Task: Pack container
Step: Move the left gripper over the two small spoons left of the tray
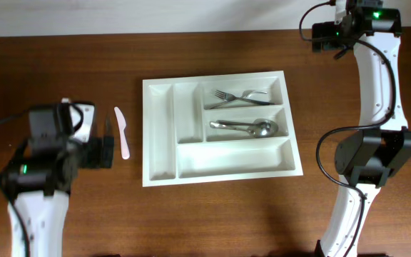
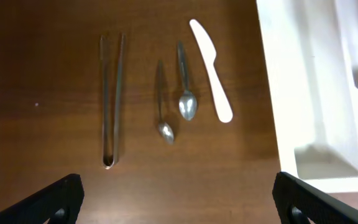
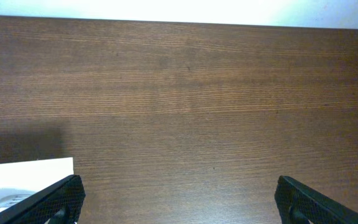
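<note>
Where the overhead view takes in the whole desk (image 1: 63, 57), we see the container (image 1: 234, 158) lying flat near its middle, between the two arms. Its long axis runs left to right across the picture, turned a little so that its right end sits slightly higher. Its two narrow compartments are at the left end and run across the short way. The three wide ones are stacked at the right end, lying along the long axis. The uppermost wide one holds forks (image 1: 237, 96) and the middle one holds spoons (image 1: 245, 127). Just beside the container's left end, apart from it, a white knife (image 1: 123, 132) lies on the desk, roughly parallel to the narrow compartments. In the left wrist view the left fingers (image 2: 58, 199) stand wide apart above the wood, touching nothing. Ahead of them we see tongs (image 2: 110, 99), two small spoons (image 2: 173, 102) and the knife side by side, all pointing the same way, with the container's edge to the right. The right fingers (image 3: 58, 199) are also spread apart over bare wood at the far right of the desk. A white corner shows at their lower left, which we take for the container.
</note>
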Action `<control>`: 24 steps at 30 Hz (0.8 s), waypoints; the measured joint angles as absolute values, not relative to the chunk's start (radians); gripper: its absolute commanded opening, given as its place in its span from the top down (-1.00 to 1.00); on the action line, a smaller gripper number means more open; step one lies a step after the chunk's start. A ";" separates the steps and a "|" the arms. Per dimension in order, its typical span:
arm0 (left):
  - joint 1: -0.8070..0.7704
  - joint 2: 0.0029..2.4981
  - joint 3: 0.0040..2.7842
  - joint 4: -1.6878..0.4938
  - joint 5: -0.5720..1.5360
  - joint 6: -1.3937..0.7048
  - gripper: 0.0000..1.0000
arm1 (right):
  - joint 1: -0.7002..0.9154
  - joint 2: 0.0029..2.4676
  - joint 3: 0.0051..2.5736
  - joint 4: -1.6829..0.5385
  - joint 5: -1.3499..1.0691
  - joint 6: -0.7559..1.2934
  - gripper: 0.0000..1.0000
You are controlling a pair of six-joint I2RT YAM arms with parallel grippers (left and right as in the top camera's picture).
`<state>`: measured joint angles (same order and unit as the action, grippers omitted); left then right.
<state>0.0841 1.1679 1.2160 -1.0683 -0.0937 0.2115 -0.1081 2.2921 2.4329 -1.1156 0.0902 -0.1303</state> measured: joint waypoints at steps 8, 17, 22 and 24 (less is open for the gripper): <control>0.084 1.324 1.222 -1.047 -0.086 0.217 -0.99 | -0.108 2.292 2.433 -1.116 0.090 -0.129 -0.97; 0.086 1.477 1.222 -1.000 -0.161 0.249 -0.79 | -0.108 2.292 2.433 -1.116 0.090 -0.130 -0.97; 0.155 1.620 1.224 -0.954 -0.170 0.217 -0.56 | -0.108 2.292 2.433 -1.116 0.090 -0.131 -0.97; 0.191 1.674 1.224 -0.944 -0.169 0.196 -0.44 | -0.108 2.292 2.432 -1.116 0.090 -0.130 -0.97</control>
